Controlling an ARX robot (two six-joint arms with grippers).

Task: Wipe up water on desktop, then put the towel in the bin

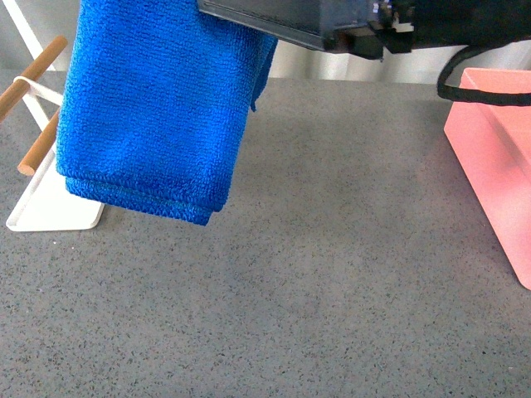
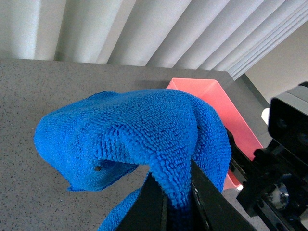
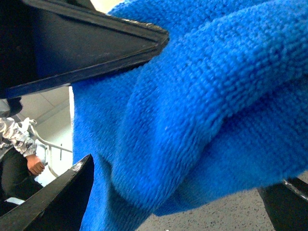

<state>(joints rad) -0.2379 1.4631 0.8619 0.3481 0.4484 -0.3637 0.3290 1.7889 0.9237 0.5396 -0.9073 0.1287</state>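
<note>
The blue towel [image 1: 158, 108] hangs folded in the air at the upper left, above the grey speckled desktop [image 1: 332, 282]. My left gripper [image 2: 175, 190] is shut on the towel's [image 2: 144, 130] top fold, the cloth pinched between its black fingers [image 2: 149, 204]. My right gripper [image 3: 185, 178] is open, and the towel [image 3: 202, 96] fills the space between its spread fingers [image 3: 57, 202] without being clamped. The pink bin [image 1: 498, 157] stands at the right edge, also showing as the bin [image 2: 216, 103] behind the cloth. No water shows on the desktop.
A flat white tray [image 1: 50, 211] with wooden bars [image 1: 37, 145] sits at the left, partly behind the towel. A black arm body [image 1: 299, 21] with a cable [image 1: 481, 91] crosses the top. The right arm's camera housing [image 2: 288, 125] is close beside the towel.
</note>
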